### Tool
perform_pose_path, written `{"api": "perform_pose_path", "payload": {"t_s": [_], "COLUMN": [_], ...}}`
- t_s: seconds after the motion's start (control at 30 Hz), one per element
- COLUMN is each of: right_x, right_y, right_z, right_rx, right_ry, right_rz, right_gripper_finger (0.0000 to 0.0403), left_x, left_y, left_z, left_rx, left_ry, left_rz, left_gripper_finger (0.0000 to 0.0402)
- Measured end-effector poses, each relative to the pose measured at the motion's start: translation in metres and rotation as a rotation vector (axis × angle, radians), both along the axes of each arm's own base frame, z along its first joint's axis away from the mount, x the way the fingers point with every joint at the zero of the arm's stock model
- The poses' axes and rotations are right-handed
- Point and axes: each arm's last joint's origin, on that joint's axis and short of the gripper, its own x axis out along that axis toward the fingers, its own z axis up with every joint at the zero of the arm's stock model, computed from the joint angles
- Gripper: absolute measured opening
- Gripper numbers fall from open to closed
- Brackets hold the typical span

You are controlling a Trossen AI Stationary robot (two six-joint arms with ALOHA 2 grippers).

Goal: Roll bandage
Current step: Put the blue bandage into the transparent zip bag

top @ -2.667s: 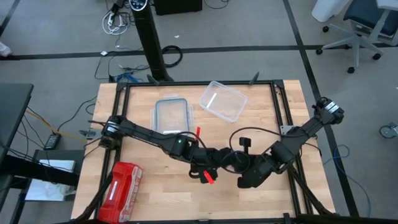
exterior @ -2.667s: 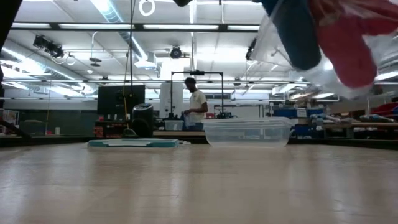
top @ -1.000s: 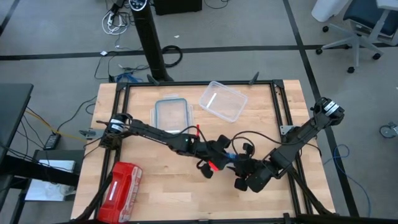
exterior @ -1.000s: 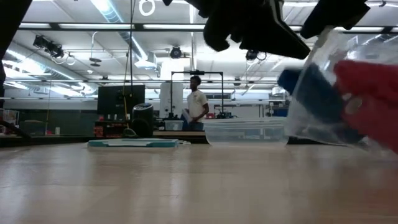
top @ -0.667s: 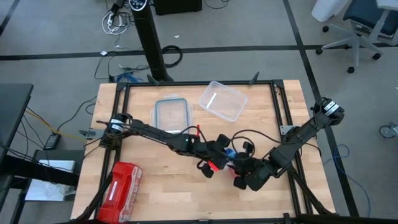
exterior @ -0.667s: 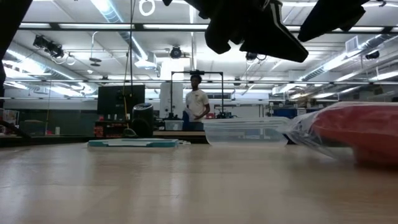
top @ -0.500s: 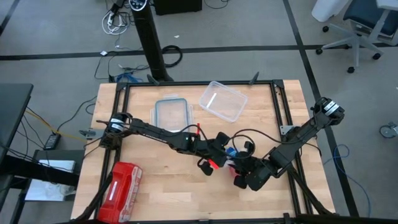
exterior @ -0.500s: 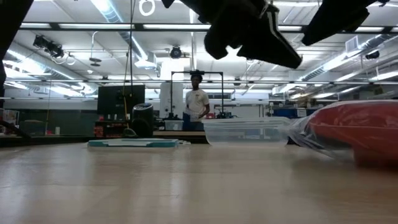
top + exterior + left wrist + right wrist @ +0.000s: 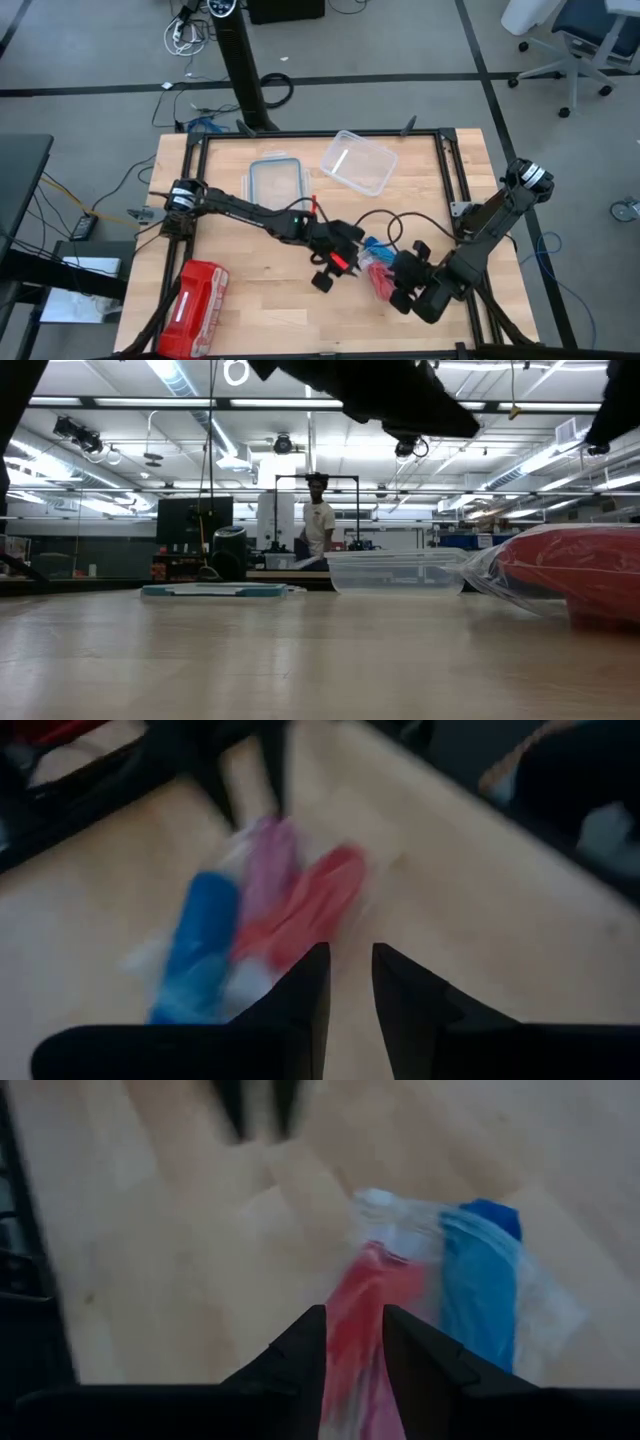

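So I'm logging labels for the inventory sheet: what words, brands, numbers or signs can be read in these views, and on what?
None can be read.
Red zip pouch: white markings, too small to read.
Clear bag holding the bandage and red-pink rolls: no print visible, views blurred.
Clear container and lid: no label visible.

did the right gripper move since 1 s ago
Yes. In the high view the right gripper has pulled back toward the table's near edge, away from the clear container, leaving the bag with the bandage on the wood.
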Motion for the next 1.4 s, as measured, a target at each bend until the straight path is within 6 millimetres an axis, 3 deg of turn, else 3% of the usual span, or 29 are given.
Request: {"api": "perform_pose_path", "payload": {"t_s": [0.17, 0.3, 0.53, 0.93, 1.17, 1.4], "right_x": [-0.010, -0.016, -0.020, -0.021, -0.018, -0.025], "right_y": [0.001, -0.002, -0.011, -0.016, -0.021, -0.023], "right_z": [-0.015, -0.027, -0.041, -0.040, -0.039, -0.041], "right_rx": [0.007, 0.018, 0.031, -0.003, -0.022, 0.003], "right_ry": [0.039, 0.060, 0.095, 0.101, 0.120, 0.203], "right_rz": [-0.122, -0.195, -0.279, -0.283, -0.280, -0.328], "right_gripper_finger": [0.0095, 0.0094, 0.0095, 0.0094, 0.0094, 0.0088], "left_x": [-0.003, -0.012, -0.019, -0.037, -0.041, -0.042], "left_y": [-0.020, -0.025, -0.013, -0.020, -0.004, 0.035], "left_z": [-0.013, -0.023, -0.043, -0.044, -0.059, -0.071], "left_rx": [-0.188, -0.290, -0.443, -0.650, -0.692, -0.829], "left_ry": [-0.220, -0.371, -0.254, -0.384, -0.308, -0.173], "left_rz": [-0.007, 0.098, 0.286, 0.193, 0.253, 0.299], "left_gripper_finger": [0.0082, 0.0082, 0.0082, 0.0082, 0.0082, 0.0082]}}
